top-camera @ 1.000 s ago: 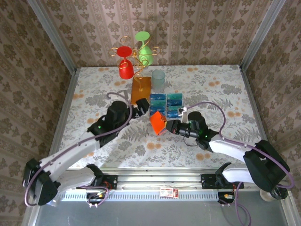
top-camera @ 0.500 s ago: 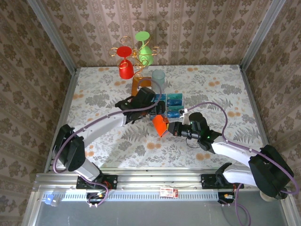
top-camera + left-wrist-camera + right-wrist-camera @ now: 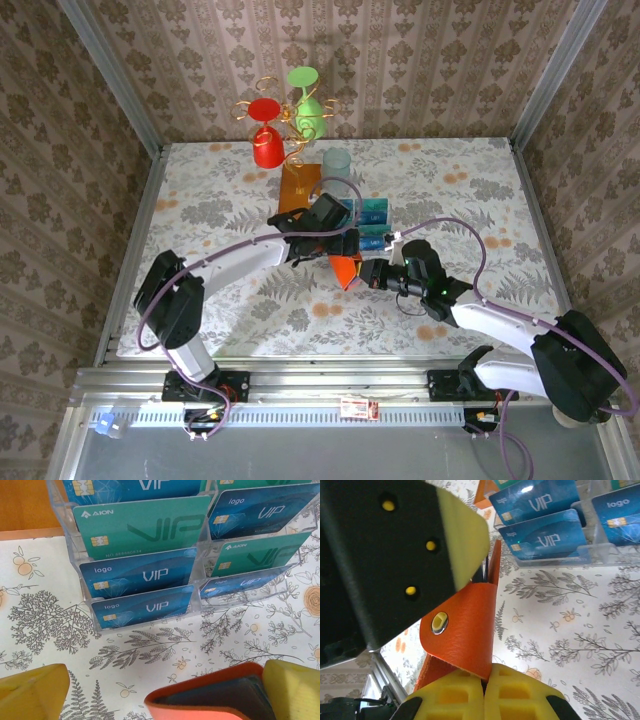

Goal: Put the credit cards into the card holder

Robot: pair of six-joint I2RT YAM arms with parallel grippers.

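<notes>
There, the right gripper pinched the card holder (the orange one); the left gripper hung, jaws spread wide, by the cards.

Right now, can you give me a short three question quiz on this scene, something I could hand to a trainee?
1. True or false: the right gripper is shut on the card holder.
2. Pick one. The credit cards are: A, tucked inside the card holder; B, standing in a clear tiered rack; C, scattered flat on the table.
3. In a word, how do the jaws of the left gripper stand?

Key: 1 true. 2 B. 3 open.
</notes>
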